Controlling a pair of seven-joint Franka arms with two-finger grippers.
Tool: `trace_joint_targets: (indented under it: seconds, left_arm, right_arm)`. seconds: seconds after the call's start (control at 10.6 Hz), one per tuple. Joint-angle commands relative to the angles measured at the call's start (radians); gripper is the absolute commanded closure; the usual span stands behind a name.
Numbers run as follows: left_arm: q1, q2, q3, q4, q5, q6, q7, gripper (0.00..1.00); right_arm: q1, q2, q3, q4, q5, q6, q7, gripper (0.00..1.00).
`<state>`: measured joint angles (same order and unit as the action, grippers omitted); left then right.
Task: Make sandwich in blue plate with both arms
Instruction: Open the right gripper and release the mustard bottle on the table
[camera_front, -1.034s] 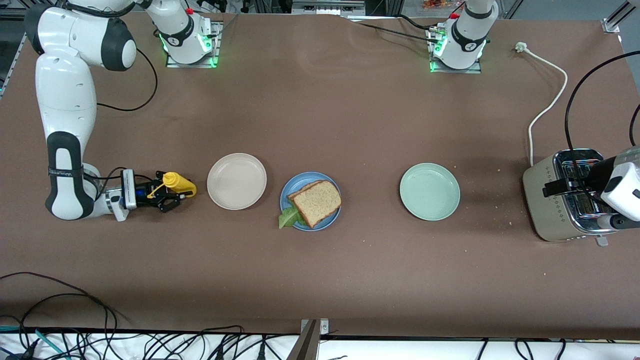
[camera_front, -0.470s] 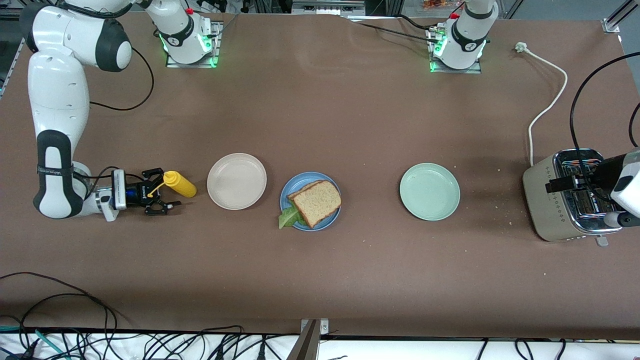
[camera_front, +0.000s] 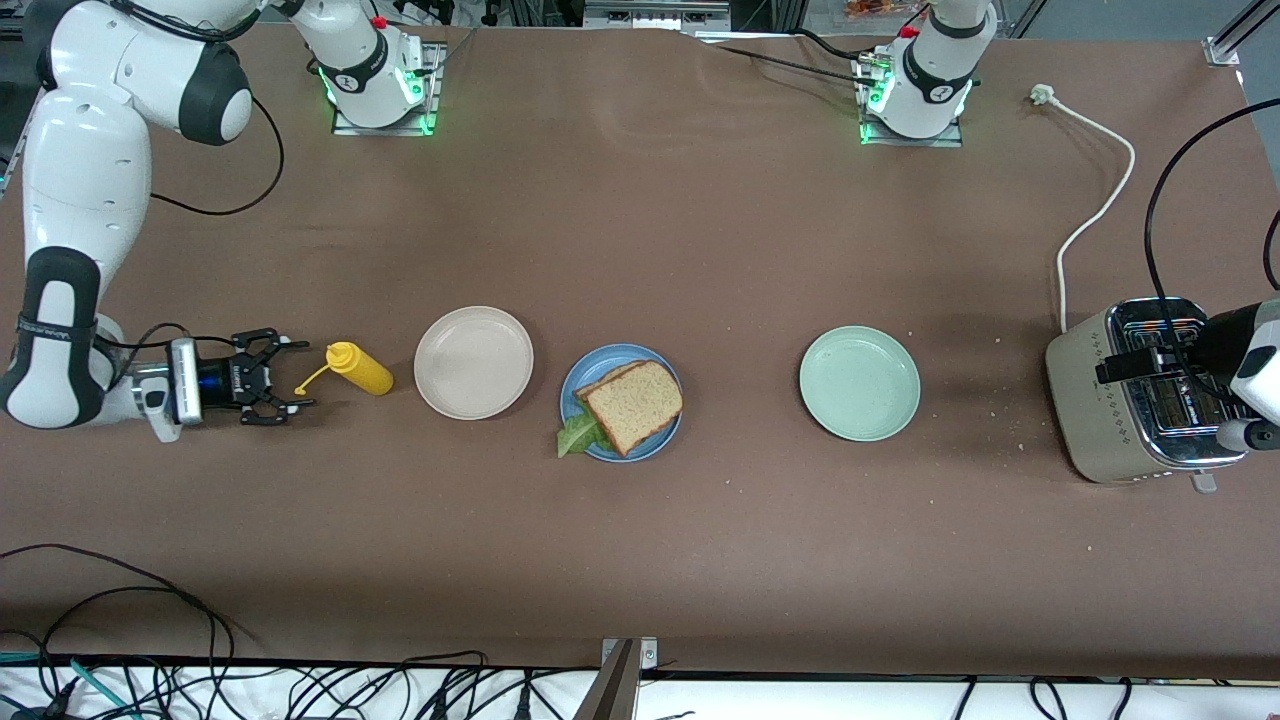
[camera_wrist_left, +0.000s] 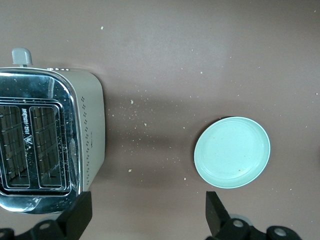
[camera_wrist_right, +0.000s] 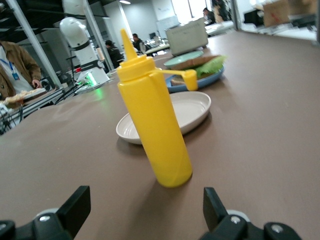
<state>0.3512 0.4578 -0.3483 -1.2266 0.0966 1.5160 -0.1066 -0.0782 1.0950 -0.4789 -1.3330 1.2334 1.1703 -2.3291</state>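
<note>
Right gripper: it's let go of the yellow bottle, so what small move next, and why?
Probably draw the right gripper a little farther from the yellow bottle and lift it. Its jaws are open and apart from the bottle, which stands by itself beside the beige plate. The sandwich already sits complete on the blue plate, and the left gripper waits open over the toaster.

Plates: three – beige plate (camera_front: 473, 361), blue plate (camera_front: 668, 436), pale green plate (camera_front: 859, 383).
Sandwich (camera_front: 633, 405): one.
Yellow squeeze bottle (camera_front: 360, 368): one.
Toaster (camera_front: 1120, 420): one.
Arms: two.
</note>
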Motion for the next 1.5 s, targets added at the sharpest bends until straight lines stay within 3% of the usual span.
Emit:
trace_joint_targets:
  seconds: [0.0,0.28,0.47,0.66,0.85,0.94,1.03,1.13,1.22,1.41]
  left_arm:
    - [0.002,-0.025,0.002,-0.017,-0.021,-0.002,0.022,0.0]
    - [0.0,-0.025,0.002,-0.024,-0.021,-0.002,0.022,0.0]
    - [-0.001,-0.025,0.002,-0.024,-0.021,-0.003,0.022,0.0]
    - [-0.003,-0.025,0.002,-0.024,-0.021,-0.003,0.022,0.0]
    - [-0.003,-0.024,0.002,-0.024,-0.021,-0.003,0.022,0.0]
    - [-0.003,-0.025,0.002,-0.024,-0.021,-0.003,0.022,0.0]
    - [-0.003,-0.025,0.002,-0.024,-0.021,-0.003,0.022,0.0]
    - [-0.003,-0.025,0.002,-0.024,-0.021,-0.003,0.022,0.0]
    - [-0.005,-0.024,0.002,-0.024,-0.021,-0.003,0.022,0.0]
    - [-0.005,-0.024,0.002,-0.024,-0.021,-0.003,0.022,0.0]
  right_arm:
    - [0.004,-0.039,-0.067,0.011,-0.011,-0.014,0.248,0.0]
    - [0.024,-0.078,-0.096,0.029,-0.014,-0.001,0.536,0.0]
    - [0.092,-0.138,-0.18,0.047,-0.026,-0.001,0.765,0.0]
    - [0.216,-0.182,-0.326,0.048,-0.047,0.002,0.96,0.0]
    - [0.395,-0.193,-0.546,0.048,-0.049,0.002,1.123,0.0]
    - [0.469,-0.188,-0.628,0.046,-0.051,0.017,1.157,0.0]
    - [0.51,-0.191,-0.65,0.043,-0.086,0.037,1.178,0.0]
    - [0.512,-0.222,-0.63,0.043,-0.139,0.055,1.217,0.0]
    - [0.515,-0.297,-0.563,0.022,-0.24,0.122,1.275,0.0]
    - [0.5,-0.479,-0.357,-0.043,-0.555,0.288,1.428,0.0]
